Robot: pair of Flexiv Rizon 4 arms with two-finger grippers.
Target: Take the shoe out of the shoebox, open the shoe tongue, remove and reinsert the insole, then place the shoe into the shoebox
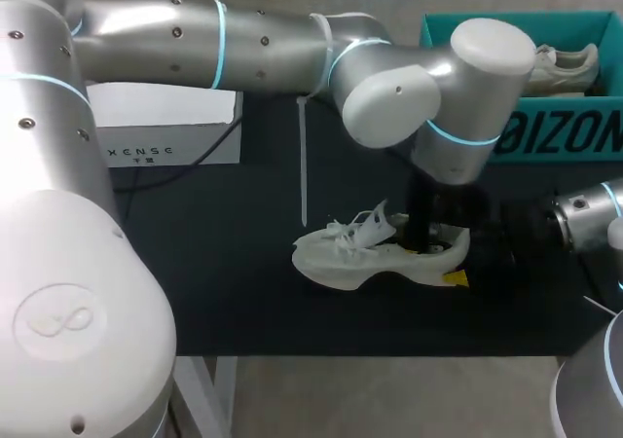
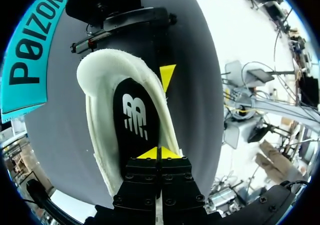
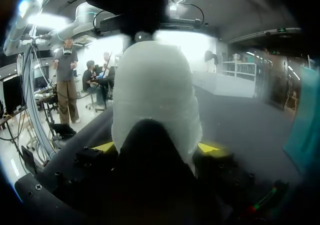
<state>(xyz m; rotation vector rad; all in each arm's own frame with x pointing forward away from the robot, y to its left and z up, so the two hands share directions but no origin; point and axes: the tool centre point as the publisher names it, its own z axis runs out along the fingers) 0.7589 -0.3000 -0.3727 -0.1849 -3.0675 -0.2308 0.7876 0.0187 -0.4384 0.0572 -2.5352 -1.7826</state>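
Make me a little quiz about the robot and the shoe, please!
1. Pick one: what colour is the shoebox? A red, B teal, C yellow.
2. True or false: the right pincer grips the heel of the white shoe from two sides.
3. Fill the gap: the insole inside the shoe is ____ with a white logo.

Key: 1 B. 2 True. 3 Black.
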